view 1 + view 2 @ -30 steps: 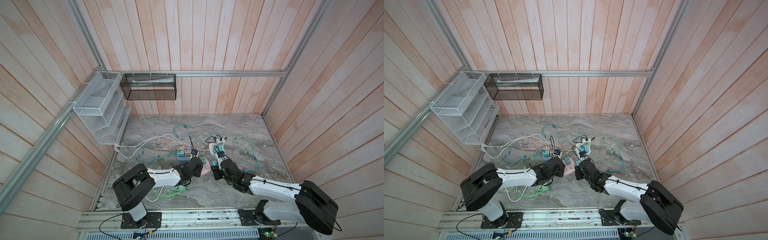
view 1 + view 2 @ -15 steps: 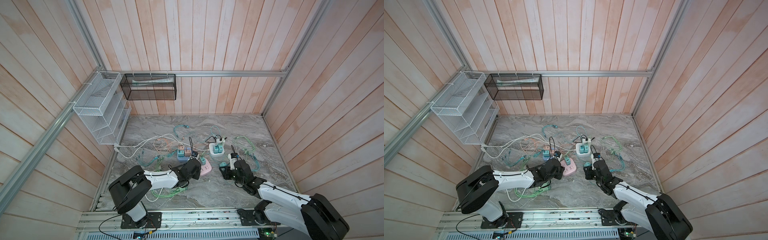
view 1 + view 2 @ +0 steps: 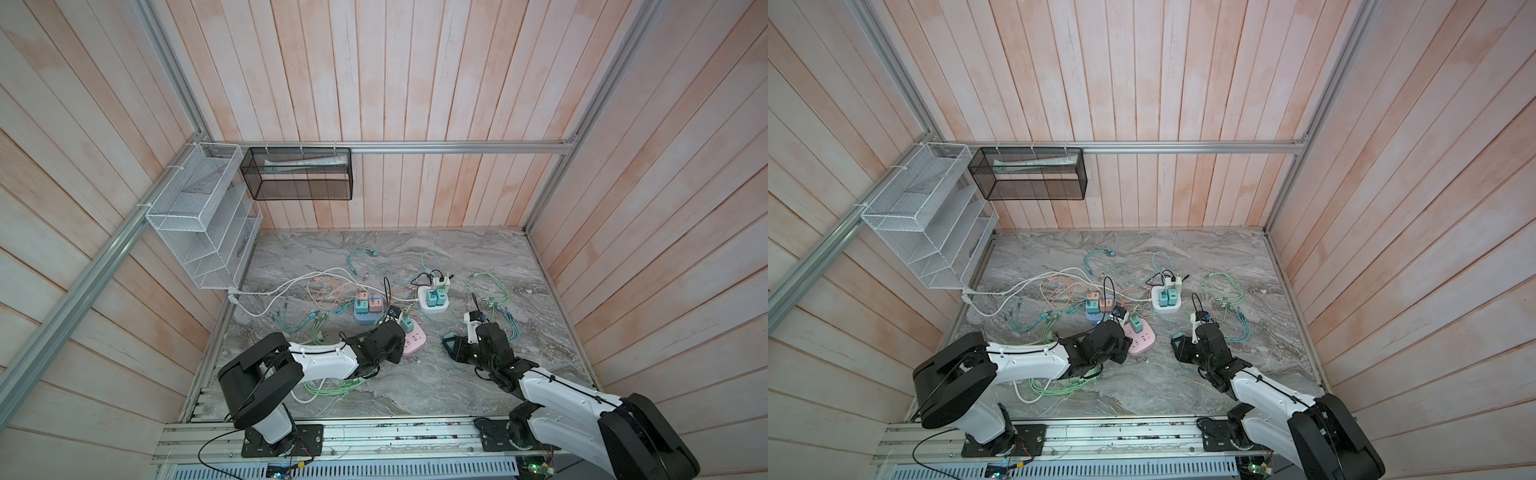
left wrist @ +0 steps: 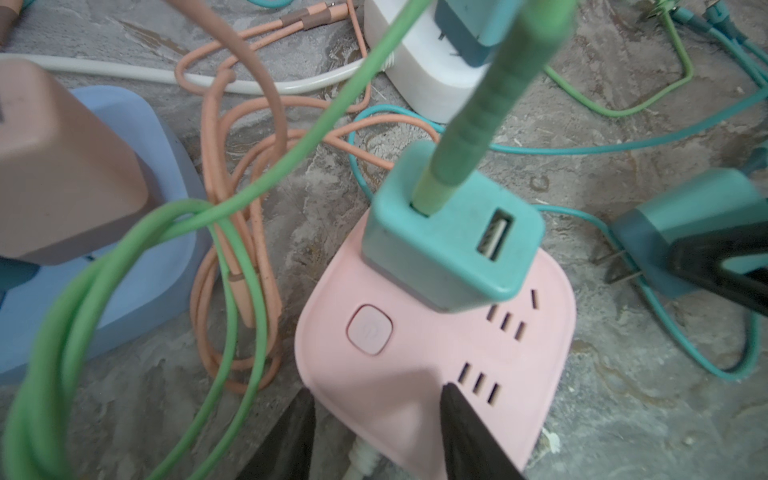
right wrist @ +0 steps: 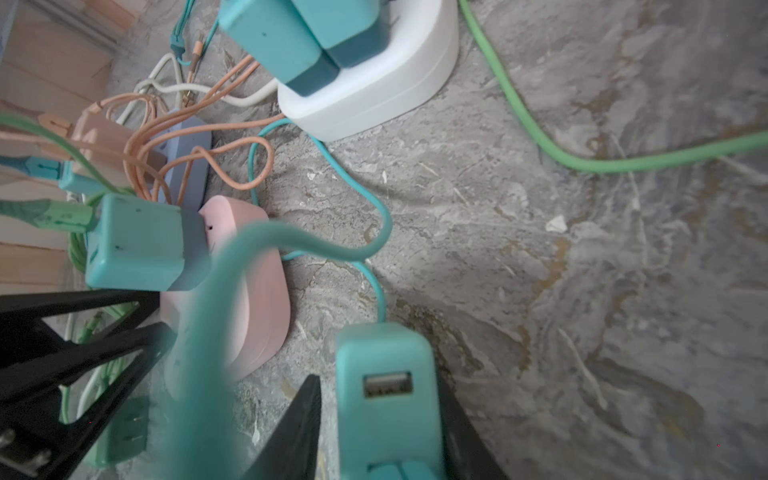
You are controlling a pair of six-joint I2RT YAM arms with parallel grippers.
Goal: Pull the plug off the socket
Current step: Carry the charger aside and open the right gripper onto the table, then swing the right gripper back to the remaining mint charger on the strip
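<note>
Three socket blocks grouped about the middle of the marble bench (image 3: 415, 395), shown in both top views: blue socket block (image 3: 365, 323) toward the left edge, white socket block (image 3: 433, 306) toward the back edge, pink socket block (image 3: 415, 343) nearest the front edge.

Left gripper (image 4: 376, 390) clenched on the pink socket block, near corner of the block wedged between the black jaws. One finger (image 4: 295, 436) against the block's side, the other laid on its top face beside a row of slots. Block flat on the bench.

Seated plug (image 4: 449, 249), teal, upright in the far end of the pink socket block. Green cable (image 4: 249, 195) pushed into one of its ports, second USB port bare.

Freed teal plug (image 5: 386, 407) out of every socket, lying between the jaws of the right gripper (image 5: 378, 374). Placed on the right-edge side of the pink socket block, near it but apart, toward the front edge (image 3: 449, 337). Low at the bench; resting on it or not, cannot tell. Jaws slackened around it: one finger (image 5: 457, 436) against the plug, a sliver of bench visible between the other finger and the plug's side. Two metal prongs (image 4: 619, 268) bare, pointing toward the pink socket block. Thin teal cable (image 5: 374, 286) running right up to the plug; attached or not, cannot tell.

Peach plug (image 4: 62, 174) seated on the blue socket block. Pair of teal plugs (image 3: 436, 297) seated side by side on the white socket block.
</note>
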